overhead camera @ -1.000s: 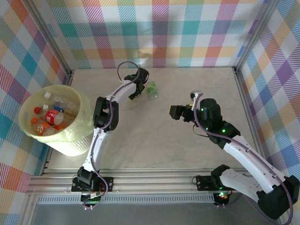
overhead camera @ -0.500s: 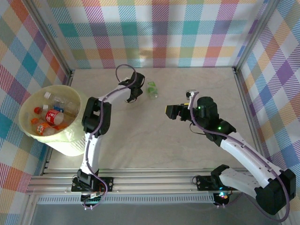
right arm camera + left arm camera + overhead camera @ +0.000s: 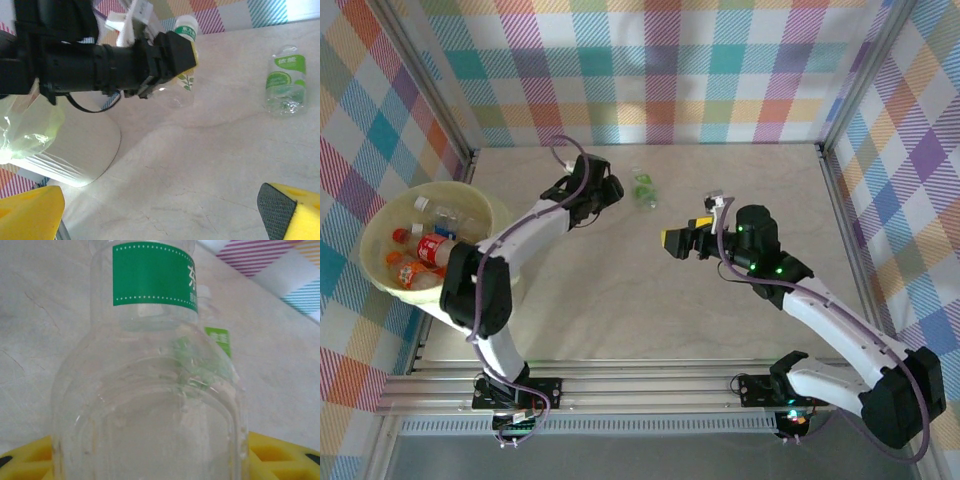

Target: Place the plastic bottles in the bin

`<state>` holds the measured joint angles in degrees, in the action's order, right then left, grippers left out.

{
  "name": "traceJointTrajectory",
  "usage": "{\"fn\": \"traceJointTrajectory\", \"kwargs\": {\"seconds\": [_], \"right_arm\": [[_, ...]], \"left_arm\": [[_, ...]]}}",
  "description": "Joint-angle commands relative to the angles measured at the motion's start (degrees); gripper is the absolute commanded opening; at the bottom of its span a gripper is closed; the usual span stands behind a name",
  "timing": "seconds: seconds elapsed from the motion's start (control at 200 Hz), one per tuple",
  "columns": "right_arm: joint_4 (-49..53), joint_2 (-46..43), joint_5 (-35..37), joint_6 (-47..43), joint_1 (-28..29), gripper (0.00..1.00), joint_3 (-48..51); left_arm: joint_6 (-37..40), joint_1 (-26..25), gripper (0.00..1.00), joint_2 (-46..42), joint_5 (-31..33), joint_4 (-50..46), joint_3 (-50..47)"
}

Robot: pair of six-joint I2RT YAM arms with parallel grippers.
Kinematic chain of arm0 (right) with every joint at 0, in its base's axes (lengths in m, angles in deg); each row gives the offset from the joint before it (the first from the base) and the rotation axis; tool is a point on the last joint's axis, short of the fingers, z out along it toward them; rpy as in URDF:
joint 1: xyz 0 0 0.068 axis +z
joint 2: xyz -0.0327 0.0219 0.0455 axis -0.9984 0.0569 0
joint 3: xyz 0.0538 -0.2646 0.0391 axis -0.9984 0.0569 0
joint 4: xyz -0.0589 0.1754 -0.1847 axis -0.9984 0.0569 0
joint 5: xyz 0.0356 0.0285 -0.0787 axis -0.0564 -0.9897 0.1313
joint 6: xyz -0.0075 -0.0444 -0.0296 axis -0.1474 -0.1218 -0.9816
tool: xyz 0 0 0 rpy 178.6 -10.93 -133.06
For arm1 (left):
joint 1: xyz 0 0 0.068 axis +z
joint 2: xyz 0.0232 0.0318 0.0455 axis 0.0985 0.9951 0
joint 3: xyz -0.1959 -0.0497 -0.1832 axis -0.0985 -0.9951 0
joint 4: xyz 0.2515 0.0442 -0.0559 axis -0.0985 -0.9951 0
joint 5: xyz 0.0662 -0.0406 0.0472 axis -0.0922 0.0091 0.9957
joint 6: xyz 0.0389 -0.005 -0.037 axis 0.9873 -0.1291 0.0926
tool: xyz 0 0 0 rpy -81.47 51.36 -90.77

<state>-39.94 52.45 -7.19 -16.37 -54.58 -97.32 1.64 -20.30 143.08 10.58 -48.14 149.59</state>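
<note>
Pale tabletop (image 3: 740, 180) — left claw (image 3: 608, 192) clenched on clear bottle (image 3: 150, 405), green label (image 3: 150, 275), white characters — right claw (image 3: 672, 241) released.

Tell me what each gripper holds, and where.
The left gripper grips a clear green-labelled bottle by its lower body; the right gripper is open and empty.

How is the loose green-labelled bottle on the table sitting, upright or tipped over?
Tipped over: the green-labelled bottle lies flat on the table, label facing up, and its clear body looks crumpled.
</note>
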Motion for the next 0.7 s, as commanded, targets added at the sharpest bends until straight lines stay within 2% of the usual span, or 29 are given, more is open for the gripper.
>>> {"fn": "traceJointTrajectory", "kwargs": {"seconds": [0.0,0.165,0.33,0.57,0.695], "right_arm": [[-6.1,0.9,-2.5,-1.7,-0.2,1.0,1.3],[-8.4,2.3,-3.1,-1.7,-0.2,1.0,1.4],[-10.6,3.6,-7.5,-3.7,-0.1,1.0,1.2],[-13.5,4.3,-12.3,-7.1,0.6,1.0,0.6],[-13.7,5.2,-12.3,-7.6,0.9,1.0,-0.3]], "left_arm": [[4.5,-0.6,0.51,-7.3,-2.6,-1.0,-1.8],[8.0,-0.5,0.51,-16.6,-2.6,-5.6,-2.7],[11.8,-0.1,0.51,-24.3,-1.9,-11.9,-1.0],[16.0,0.7,0.51,-30.8,5.4,-26.8,6.6],[20.0,0.8,0.51,-33.2,12.2,-34.8,12.2]]}}
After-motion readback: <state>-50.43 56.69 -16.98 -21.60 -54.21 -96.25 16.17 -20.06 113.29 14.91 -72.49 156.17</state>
